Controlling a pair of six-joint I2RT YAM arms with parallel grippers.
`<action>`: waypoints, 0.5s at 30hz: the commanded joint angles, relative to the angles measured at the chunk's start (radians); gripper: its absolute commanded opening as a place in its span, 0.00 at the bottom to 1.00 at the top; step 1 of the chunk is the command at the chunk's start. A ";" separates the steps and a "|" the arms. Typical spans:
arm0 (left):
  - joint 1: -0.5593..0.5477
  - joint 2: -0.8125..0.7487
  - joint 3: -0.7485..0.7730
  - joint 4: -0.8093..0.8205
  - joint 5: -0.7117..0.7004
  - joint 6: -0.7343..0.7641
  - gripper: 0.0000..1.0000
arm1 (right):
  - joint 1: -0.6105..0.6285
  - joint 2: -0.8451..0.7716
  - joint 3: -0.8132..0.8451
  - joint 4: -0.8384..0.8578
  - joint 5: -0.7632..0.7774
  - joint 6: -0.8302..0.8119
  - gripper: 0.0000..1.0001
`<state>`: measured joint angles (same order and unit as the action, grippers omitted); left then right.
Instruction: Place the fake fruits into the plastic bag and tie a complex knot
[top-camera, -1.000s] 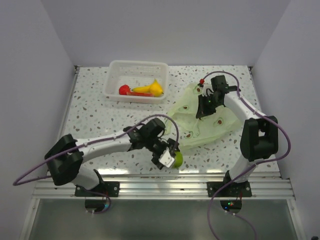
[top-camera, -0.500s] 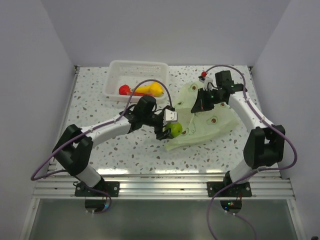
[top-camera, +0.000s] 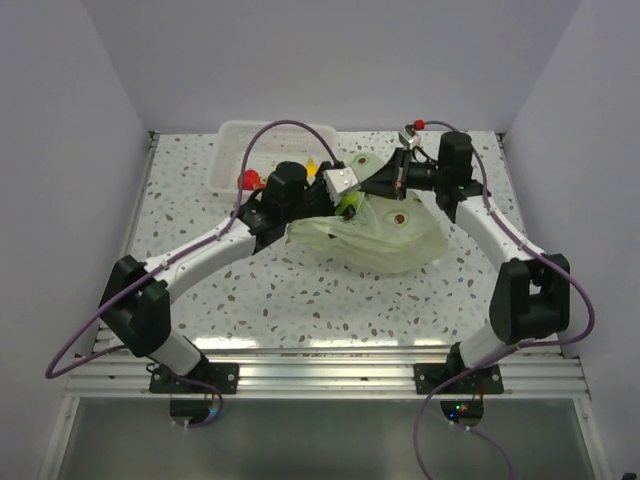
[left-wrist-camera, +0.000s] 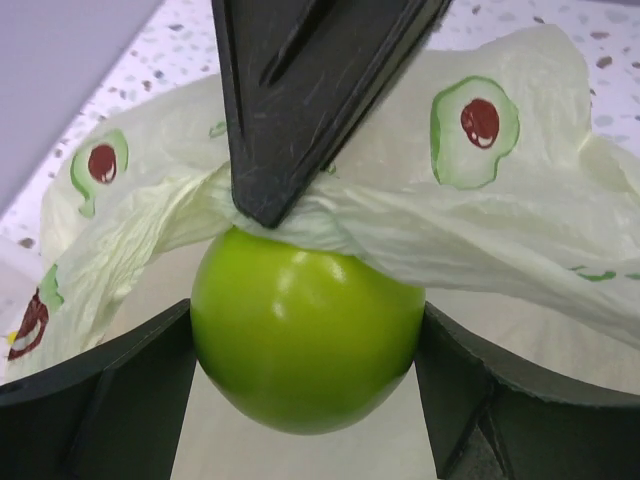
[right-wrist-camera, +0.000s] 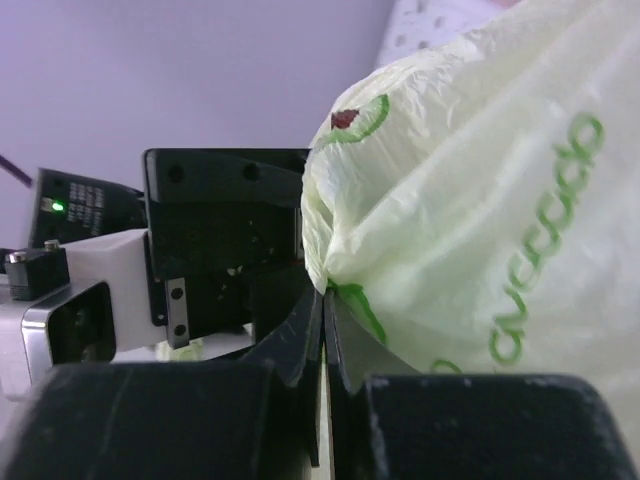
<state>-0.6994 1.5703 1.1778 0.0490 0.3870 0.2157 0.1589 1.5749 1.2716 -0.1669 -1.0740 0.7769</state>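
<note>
My left gripper (top-camera: 344, 198) is shut on the green apple (left-wrist-camera: 305, 335) and holds it at the mouth of the plastic bag (top-camera: 385, 235), just under the lifted rim. The apple shows as a small green spot in the top view (top-camera: 349, 208). My right gripper (top-camera: 398, 182) is shut on the bag's rim and holds it up; its black fingers (left-wrist-camera: 300, 90) pinch the film right above the apple. In the right wrist view the jaws (right-wrist-camera: 322, 310) are closed on the pale green bag (right-wrist-camera: 470, 200). A small red fruit (top-camera: 248, 180) and a yellow piece (top-camera: 312, 166) lie in the basket. No knot shows.
The clear-white plastic basket (top-camera: 240, 135) stands at the back left, partly hidden by my left arm. The bag's body sags onto the speckled table (top-camera: 260, 290) right of centre. Grey walls enclose the table on three sides.
My left arm carried the apple from near the front edge back to the bag's mouth. My right gripper raised the bag's rim and pulled it to the left.
</note>
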 joint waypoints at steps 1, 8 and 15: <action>0.008 -0.082 0.114 -0.044 -0.108 -0.012 0.36 | -0.007 0.010 -0.159 0.940 -0.104 0.837 0.00; 0.008 -0.033 0.235 -0.192 -0.161 0.043 0.37 | -0.133 0.080 -0.339 1.141 -0.014 1.079 0.00; 0.017 -0.015 0.232 -0.199 -0.166 0.064 0.38 | -0.122 0.070 -0.367 1.251 0.045 1.156 0.00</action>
<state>-0.6949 1.5425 1.3895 -0.1341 0.2314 0.2573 0.0135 1.6711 0.9024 0.8841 -1.0714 1.8202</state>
